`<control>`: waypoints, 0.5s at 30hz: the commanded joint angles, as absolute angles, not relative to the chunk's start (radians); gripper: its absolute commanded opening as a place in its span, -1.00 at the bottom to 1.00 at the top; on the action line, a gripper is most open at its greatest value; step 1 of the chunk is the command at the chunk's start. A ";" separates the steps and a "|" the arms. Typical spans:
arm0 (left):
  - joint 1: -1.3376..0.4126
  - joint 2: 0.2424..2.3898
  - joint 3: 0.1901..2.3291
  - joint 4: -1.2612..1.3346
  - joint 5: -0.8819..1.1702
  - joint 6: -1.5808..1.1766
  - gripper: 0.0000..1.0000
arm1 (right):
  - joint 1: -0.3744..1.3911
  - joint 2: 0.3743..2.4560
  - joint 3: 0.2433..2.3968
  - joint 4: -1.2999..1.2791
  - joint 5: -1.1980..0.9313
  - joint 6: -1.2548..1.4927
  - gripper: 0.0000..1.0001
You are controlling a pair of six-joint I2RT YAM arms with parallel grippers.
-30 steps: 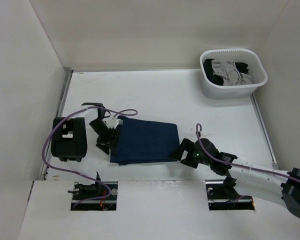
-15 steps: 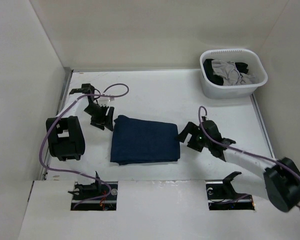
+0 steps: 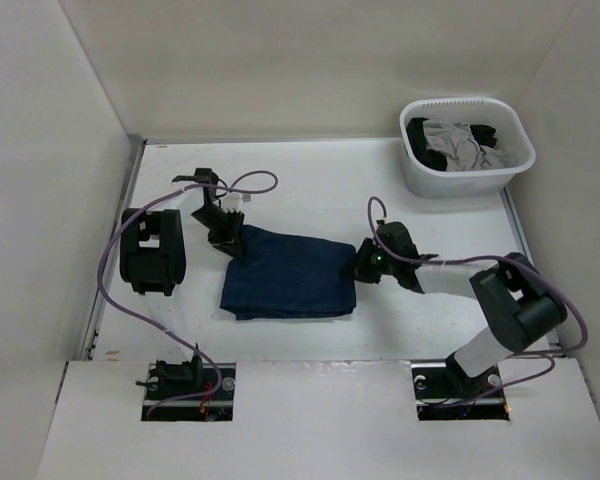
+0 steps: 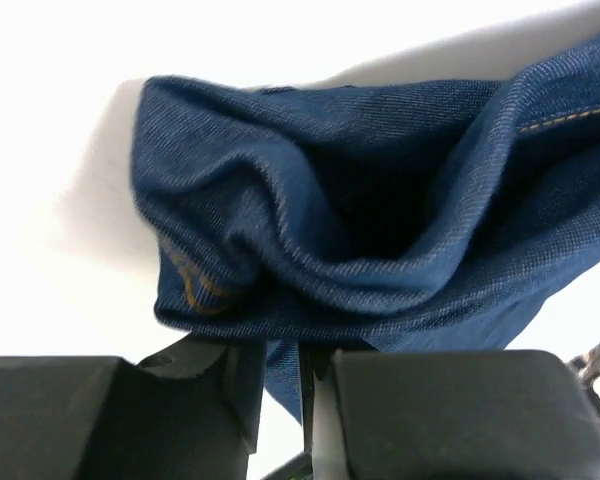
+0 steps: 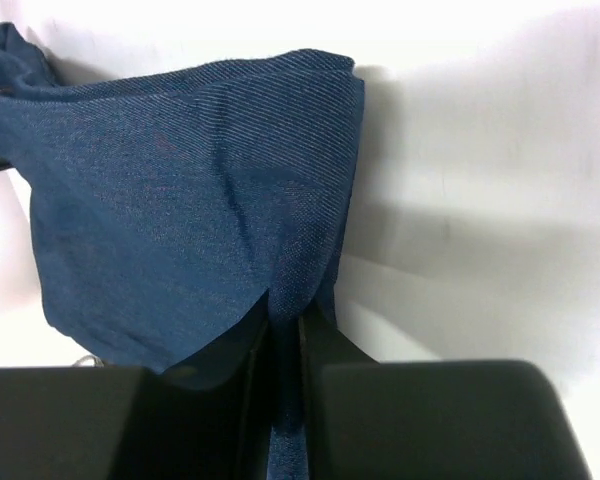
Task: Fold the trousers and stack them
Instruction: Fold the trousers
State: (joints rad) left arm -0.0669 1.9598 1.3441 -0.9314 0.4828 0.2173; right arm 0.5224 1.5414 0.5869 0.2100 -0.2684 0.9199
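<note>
Left gripper (image 4: 280,365): clenched on trousers (image 3: 290,282) corner, pinched between fingers.
Right gripper (image 5: 284,345): pinching the opposite edge.
Advice: lift both evenly, keeping them taut.

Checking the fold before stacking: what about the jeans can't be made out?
Top view: how many layers the trousers hold; the top layer covers them.
Left wrist: which part the left gripper pinches; bunched folds hide it.
Right wrist: how much cloth the right gripper holds; cut off at the bottom edge.
</note>
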 commanded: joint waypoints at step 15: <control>0.013 2.028 1.620 -0.871 0.503 0.129 -0.06 | 0.344 1.660 0.858 0.287 -0.233 0.819 0.85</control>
